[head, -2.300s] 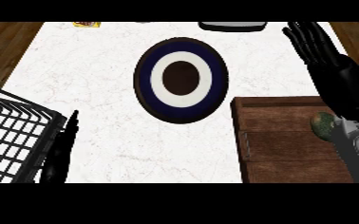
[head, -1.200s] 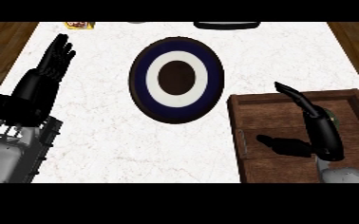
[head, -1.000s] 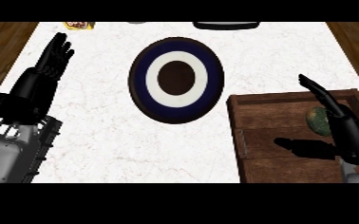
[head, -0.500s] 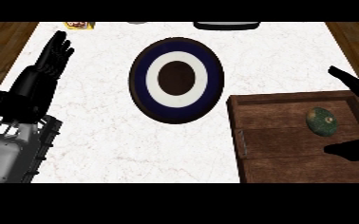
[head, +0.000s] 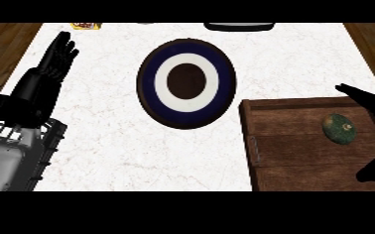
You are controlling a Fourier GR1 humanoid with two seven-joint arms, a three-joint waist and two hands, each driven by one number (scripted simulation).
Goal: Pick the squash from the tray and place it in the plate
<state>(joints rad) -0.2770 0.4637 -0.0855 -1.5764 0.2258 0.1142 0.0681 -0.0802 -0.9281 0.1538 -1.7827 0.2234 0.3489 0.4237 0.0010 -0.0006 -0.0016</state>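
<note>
The plate (head: 186,83) lies mid-worktop (head: 102,139). The tray (head: 293,151) sits at the worktop's front right corner, just right of the plate, with the squash (head: 340,128) in its right part. The left hand (head: 57,59) shows above the left edge.

Even, bright light; soft shadows; no glare.
</note>
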